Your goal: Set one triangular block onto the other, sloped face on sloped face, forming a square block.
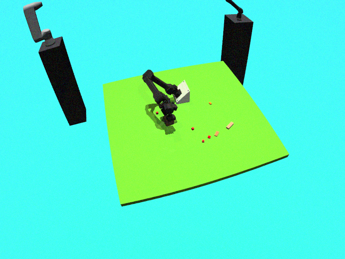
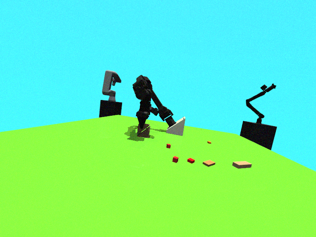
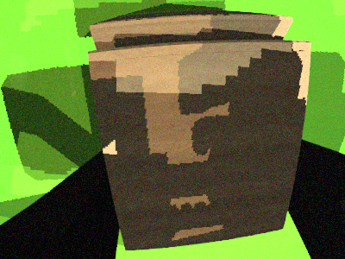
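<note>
My gripper (image 1: 170, 118) (image 2: 142, 126) (image 3: 195, 152) is shut on one brown triangular block (image 2: 147, 125) (image 3: 241, 147), with a finger on either side. The fingers point down. The other triangular block (image 2: 145, 133) (image 3: 190, 24) rests on the green table, sloped face up. The held block hangs just above it, sloped face towards sloped face. A thin green slit shows between the slopes in the exterior view, so they stand slightly apart. In the wrist view the lower block's far edge shows beyond the held block, and its ends look roughly in line. The top view mostly hides both blocks behind the gripper.
A small red cube (image 1: 157, 112) lies left of the blocks. Another red cube (image 1: 192, 128) (image 2: 168, 145) lies to their right, with more red pieces, tan slabs (image 1: 229, 125) (image 2: 242, 164) and an orange piece (image 1: 210, 103) (image 2: 209, 142) beyond. My arm's white wedge mount (image 1: 184, 90) (image 2: 179, 127) stands behind.
</note>
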Controlling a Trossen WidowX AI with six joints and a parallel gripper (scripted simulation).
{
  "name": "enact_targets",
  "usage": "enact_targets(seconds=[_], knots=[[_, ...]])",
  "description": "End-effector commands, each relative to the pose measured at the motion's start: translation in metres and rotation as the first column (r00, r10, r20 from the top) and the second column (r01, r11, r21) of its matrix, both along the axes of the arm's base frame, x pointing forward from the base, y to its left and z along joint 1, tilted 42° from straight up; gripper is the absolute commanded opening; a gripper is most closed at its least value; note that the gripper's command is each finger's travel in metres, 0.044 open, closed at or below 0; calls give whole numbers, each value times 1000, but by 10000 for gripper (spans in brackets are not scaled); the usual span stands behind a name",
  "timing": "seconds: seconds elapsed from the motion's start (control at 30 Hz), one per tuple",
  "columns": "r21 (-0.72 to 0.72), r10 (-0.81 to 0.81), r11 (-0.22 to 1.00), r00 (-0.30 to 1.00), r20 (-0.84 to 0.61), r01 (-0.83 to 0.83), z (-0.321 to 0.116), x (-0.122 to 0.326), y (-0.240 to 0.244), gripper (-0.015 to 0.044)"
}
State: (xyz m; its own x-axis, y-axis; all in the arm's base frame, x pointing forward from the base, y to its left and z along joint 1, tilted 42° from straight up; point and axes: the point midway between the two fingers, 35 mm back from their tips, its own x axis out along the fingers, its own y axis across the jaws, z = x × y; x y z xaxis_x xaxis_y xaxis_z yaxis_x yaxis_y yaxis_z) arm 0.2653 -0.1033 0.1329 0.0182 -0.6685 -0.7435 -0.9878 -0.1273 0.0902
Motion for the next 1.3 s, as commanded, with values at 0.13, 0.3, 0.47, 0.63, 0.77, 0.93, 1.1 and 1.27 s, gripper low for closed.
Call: enact_targets(seconds=[0.13, 0.3, 0.47, 0.63, 0.77, 0.93, 1.1, 1.27], knots=[[-4, 3, 1000, 1000, 0, -3, -5, -1, -2, 0], [-5, 4, 1000, 1000, 1, -4, -7, -1, -3, 0], [-5, 4, 1000, 1000, 2, -4, -7, -1, -3, 0], [-5, 4, 1000, 1000, 2, -4, -7, -1, -3, 0], [-5, 4, 1000, 1000, 2, -4, -7, -1, -3, 0], [-5, 4, 1000, 1000, 2, -4, -8, -1, -3, 0], [-1, 1, 1000, 1000, 2, -1, -8, -1, -3, 0], [-3, 3, 1000, 1000, 3, -3, -8, -1, -3, 0]])
